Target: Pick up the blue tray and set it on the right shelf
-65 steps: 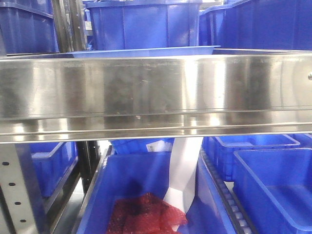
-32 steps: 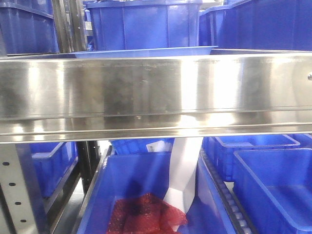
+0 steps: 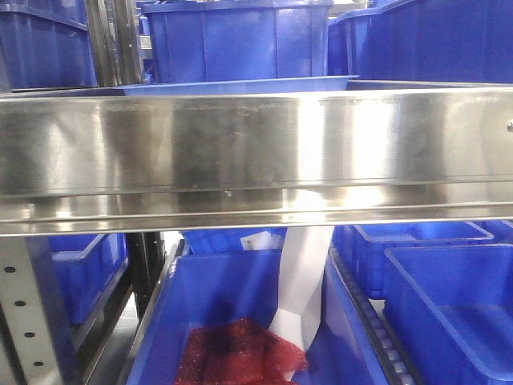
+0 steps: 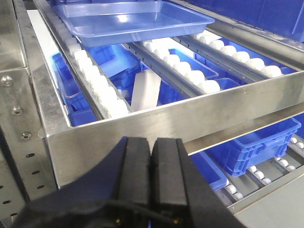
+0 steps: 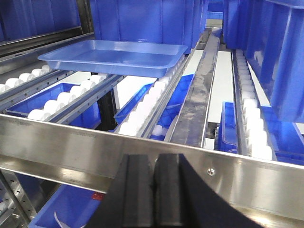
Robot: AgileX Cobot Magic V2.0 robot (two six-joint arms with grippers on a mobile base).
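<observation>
Both grippers, left and right, have their black pads pressed together on nothing, poised just before the right shelf's steel rail, while the empty blue tray rests on its white rollers, above a lower bin holding red mesh.

the right shelf is a metal rack with a shiny steel front rail and rows of white rollers. the blue tray lies flat on those rollers, well back from the rail, before deep blue bins.
</observation>
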